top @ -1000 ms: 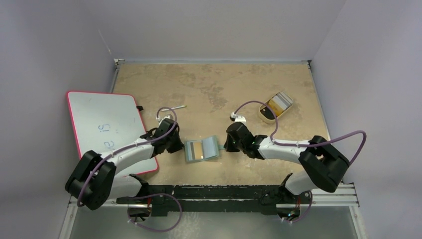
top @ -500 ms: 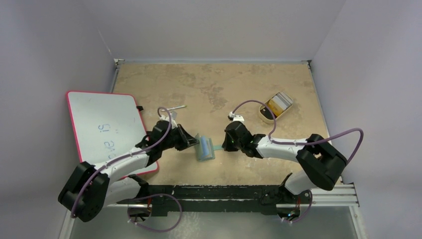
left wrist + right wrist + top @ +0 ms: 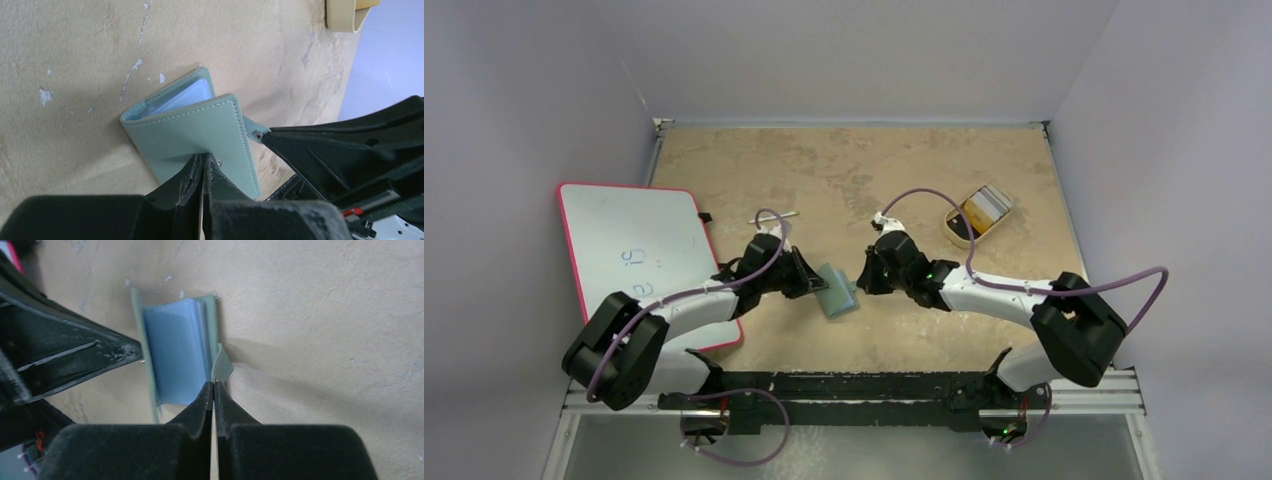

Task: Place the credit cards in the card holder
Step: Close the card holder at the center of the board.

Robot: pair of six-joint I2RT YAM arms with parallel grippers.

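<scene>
The card holder (image 3: 837,297) sits half-folded on the table (image 3: 844,170), just right of the whiteboard (image 3: 639,250), pale blue pockets showing. The left gripper (image 3: 202,162) is pressed shut against the outside of its cover, and the right gripper (image 3: 214,386) is clamped on its little snap strap (image 3: 221,367). The credit cards (image 3: 982,207) are in the tan tray (image 3: 959,232), well off to the whiteboard's right.

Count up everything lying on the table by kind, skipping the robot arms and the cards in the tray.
grey-green folding card holder: 1
tan rounded tray: 1
pink-edged whiteboard: 1
thin silvery stick: 1
Total: 4
</scene>
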